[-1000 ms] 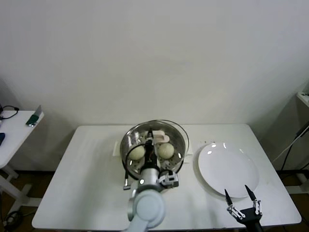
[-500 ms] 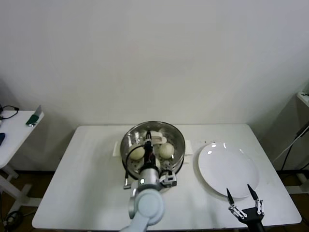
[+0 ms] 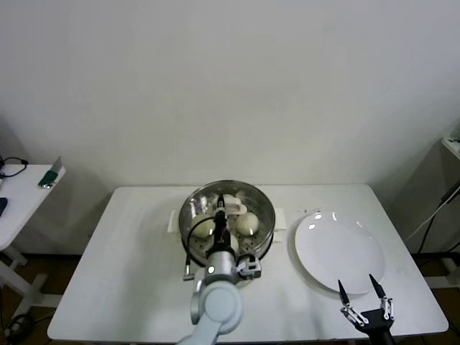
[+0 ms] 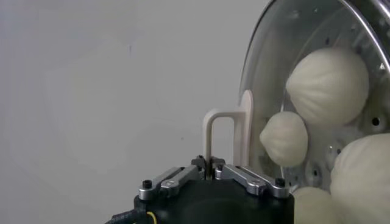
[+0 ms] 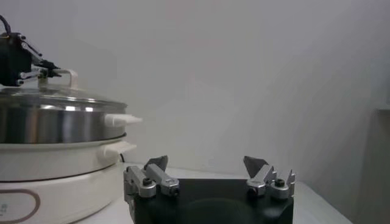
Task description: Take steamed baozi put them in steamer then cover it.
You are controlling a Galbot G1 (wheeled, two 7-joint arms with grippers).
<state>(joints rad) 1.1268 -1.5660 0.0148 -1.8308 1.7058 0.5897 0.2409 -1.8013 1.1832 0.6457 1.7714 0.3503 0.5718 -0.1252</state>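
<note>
The steamer (image 3: 188, 213) stands at the table's middle with several baozi (image 3: 246, 223) inside, seen through the cover (image 3: 251, 198). The cover lies level on the pot's rim. My left gripper (image 3: 220, 210) is over the pot's centre, shut on the cover's cream-white handle (image 4: 228, 137). In the left wrist view my left gripper (image 4: 209, 164) pinches the handle, and the baozi (image 4: 329, 85) show through the glass. The right wrist view shows the steamer (image 5: 55, 128), its cover (image 5: 58, 96) and my left gripper (image 5: 38, 67) on top. My right gripper (image 3: 357, 287) is open and empty near the table's front right edge, and in its own wrist view (image 5: 207, 164).
A flat white plate (image 3: 338, 251) lies to the right of the steamer, bare, just behind my right gripper. The steamer's side handles (image 5: 119, 120) stick out toward the plate. A small side table (image 3: 21, 194) stands far left.
The cover, held by my left gripper, has come down and back from a raised, offset position to rest on the pot. My right gripper has shifted slightly to the right.
</note>
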